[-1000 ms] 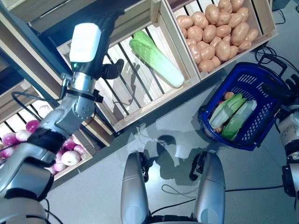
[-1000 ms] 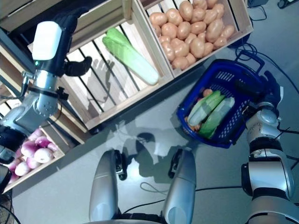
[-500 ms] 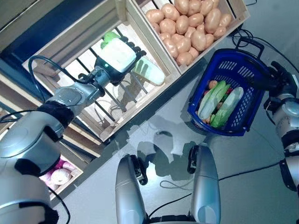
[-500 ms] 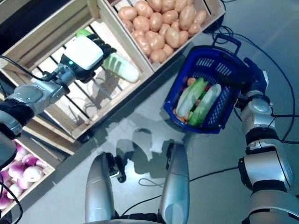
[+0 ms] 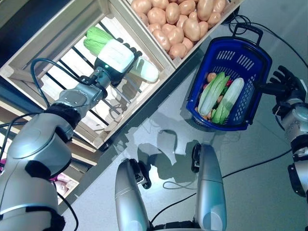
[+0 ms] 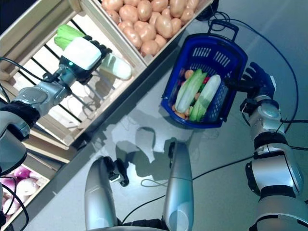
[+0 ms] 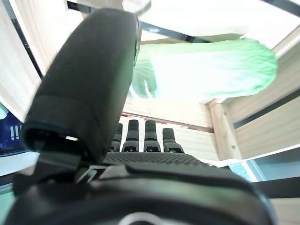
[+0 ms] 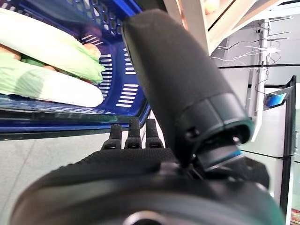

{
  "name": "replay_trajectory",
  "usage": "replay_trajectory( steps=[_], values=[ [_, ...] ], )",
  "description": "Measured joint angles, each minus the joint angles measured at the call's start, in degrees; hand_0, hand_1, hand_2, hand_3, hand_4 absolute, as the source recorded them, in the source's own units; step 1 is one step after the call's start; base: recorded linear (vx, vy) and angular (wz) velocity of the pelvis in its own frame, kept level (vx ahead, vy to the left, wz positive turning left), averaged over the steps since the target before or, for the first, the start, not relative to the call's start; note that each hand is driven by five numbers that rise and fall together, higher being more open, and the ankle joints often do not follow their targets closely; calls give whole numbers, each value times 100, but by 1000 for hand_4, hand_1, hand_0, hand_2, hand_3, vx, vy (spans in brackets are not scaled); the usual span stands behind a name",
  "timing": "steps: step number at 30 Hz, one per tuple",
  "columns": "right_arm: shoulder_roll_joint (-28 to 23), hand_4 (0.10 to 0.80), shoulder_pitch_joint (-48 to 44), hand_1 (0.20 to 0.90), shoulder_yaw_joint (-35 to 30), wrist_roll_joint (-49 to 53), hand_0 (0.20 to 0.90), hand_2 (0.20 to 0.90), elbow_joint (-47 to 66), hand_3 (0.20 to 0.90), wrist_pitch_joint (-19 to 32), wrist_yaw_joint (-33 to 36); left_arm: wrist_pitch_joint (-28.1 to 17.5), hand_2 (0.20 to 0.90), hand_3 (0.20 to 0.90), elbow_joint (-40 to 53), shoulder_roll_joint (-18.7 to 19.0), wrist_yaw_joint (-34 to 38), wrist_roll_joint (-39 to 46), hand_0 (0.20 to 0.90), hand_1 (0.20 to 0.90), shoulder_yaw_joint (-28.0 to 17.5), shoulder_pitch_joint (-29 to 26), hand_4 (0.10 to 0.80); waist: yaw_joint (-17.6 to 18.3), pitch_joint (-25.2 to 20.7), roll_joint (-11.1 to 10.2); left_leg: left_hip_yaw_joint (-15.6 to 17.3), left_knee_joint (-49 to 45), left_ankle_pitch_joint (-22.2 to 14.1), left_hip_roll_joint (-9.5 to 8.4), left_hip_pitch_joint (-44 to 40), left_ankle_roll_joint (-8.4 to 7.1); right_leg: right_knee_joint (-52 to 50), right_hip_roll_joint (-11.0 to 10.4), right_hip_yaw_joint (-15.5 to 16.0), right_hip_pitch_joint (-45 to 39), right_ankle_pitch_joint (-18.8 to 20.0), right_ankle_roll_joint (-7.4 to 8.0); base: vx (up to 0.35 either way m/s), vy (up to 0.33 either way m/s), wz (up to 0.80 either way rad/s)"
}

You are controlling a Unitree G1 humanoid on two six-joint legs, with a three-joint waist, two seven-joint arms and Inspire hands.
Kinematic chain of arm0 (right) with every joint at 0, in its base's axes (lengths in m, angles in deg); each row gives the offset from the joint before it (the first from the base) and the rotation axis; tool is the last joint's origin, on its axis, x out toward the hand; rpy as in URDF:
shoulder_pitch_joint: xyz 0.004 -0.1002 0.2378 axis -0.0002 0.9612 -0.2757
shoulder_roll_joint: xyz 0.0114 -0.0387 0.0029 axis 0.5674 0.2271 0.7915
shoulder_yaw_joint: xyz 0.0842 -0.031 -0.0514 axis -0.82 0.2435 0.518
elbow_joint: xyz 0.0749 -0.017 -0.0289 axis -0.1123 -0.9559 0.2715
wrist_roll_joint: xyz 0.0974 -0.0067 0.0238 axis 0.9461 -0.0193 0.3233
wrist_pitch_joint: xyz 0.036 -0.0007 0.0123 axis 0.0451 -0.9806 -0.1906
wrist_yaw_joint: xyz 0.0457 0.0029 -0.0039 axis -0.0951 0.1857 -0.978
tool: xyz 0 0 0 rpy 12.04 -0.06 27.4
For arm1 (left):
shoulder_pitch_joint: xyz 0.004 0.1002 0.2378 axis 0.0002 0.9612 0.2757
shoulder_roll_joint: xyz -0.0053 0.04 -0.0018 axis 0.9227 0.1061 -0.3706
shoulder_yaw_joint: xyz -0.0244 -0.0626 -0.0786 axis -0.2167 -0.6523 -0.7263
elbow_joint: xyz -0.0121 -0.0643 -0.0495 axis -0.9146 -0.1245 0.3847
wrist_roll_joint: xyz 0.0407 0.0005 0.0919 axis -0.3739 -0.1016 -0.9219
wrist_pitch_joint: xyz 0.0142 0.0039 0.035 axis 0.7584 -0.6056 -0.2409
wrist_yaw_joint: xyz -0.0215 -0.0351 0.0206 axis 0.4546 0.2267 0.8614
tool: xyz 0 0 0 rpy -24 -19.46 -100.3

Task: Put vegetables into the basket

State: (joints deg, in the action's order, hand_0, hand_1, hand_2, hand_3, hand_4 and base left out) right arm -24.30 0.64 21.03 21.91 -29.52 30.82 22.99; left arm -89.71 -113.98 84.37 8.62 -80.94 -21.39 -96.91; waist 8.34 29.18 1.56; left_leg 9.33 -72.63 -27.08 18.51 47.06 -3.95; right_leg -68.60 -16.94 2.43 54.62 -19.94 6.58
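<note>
Grey floor [image 5: 269,183] carries a row of slanted wooden crates and one blue basket [image 5: 250,62].

We place our left robot hand [image 5: 117,57] inside the slatted crate [image 5: 62,53], directly over the single napa cabbage [image 5: 144,72] that lies there. Its fingers extend across the middle of the cabbage; the green leaf end [image 5: 96,37] shows on one side of the hand and the pale stem end on the other. In the left wrist view the fingers [image 7: 140,136] are straight and the thumb [image 7: 93,79] stands clear, with the cabbage [image 7: 206,70] beyond them. The hand is open and does not grip the cabbage. We cannot tell whether the fingertips touch it.

We hold our right robot hand [image 6: 257,79] at the right-hand rim of the basket. Its fingers are spread and straight; the hand is open and holds nothing. The right wrist view shows the basket wall [image 8: 117,93] just past the fingers [image 8: 129,136].

The basket stands on the floor below the potato crate [image 5: 178,24]. It contains two napa cabbages [image 5: 221,94] lying side by side, plus a few small orange and red items underneath that we cannot count. Its black handle [image 5: 248,31] points toward the potato crate.

The potato crate is filled with many potatoes. A third crate at the lower left holds purple onions [image 6: 14,180].
</note>
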Motion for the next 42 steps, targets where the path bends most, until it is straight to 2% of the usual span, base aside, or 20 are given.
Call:
replay_trajectory(
  steps=[10,17,21,28,38,39,40,41,42],
  values=[
    [0,800,-2,900,-1,88,900,900,11,900,1,-90,116,900,900,-70,-147,8,-20,900,900,0,-34,800,11,1,-11,21,-313,-110,129,295,8,-251,5,-50,381,0,-23,-26,4,-6],
    [2,800,-2,900,1,241,900,900,32,900,2,-173,441,900,900,-227,-368,-497,-3,900,900,-11,-111,800,27,14,-57,10,-591,-199,214,593,45,-432,2,-78,698,18,-36,-43,-13,-6],
    [19,800,-2,900,3,247,900,900,444,900,3,-189,578,900,900,-284,-387,-839,-9,900,900,-11,-453,800,59,32,-134,-12,-792,-241,296,842,50,-588,13,-90,955,23,-60,-46,-5,-5],
    [77,800,223,900,-5,484,900,900,1346,900,40,-216,974,900,900,-441,-378,-1280,11,900,900,-21,-739,800,254,69,-229,-43,-1174,-390,436,1221,89,-815,86,-166,1360,37,-85,-28,30,-9],
    [118,800,671,900,-26,492,900,900,1966,900,41,-379,1196,900,900,-521,-383,-1600,68,900,900,-135,-780,800,299,73,-238,-114,-1510,-534,548,1428,106,-1147,82,-195,1630,-16,-168,-1,4,-4],
    [118,800,720,900,-26,492,900,900,2060,900,41,-395,1196,858,858,-521,-383,-1650,67,858,858,-172,-780,772,312,72,-239,-119,-1519,-533,548,1428,106,-1160,71,-190,1630,-19,-174,0,0,0],
    [119,800,738,900,-25,492,900,900,2108,900,41,-408,1197,676,676,-521,-383,-1684,67,676,676,-201,-780,651,318,72,-239,-121,-1525,-533,548,1428,106,-1168,65,-188,1632,-21,-177,0,0,0],
    [123,800,764,900,-25,492,900,900,2211,900,40,-433,1196,300,300,-519,-383,-1749,62,300,300,-262,-781,400,328,72,-238,-122,-1528,-533,548,1427,106,-1176,56,-183,1631,-22,-181,0,0,0],
    [126,800,794,900,-25,492,900,900,2333,900,41,-434,1196,300,300,-519,-383,-1806,61,300,300,-291,-780,400,337,71,-239,-122,-1529,-533,548,1423,106,-1178,46,-179,1630,-21,-183,0,0,0]
  ],
)
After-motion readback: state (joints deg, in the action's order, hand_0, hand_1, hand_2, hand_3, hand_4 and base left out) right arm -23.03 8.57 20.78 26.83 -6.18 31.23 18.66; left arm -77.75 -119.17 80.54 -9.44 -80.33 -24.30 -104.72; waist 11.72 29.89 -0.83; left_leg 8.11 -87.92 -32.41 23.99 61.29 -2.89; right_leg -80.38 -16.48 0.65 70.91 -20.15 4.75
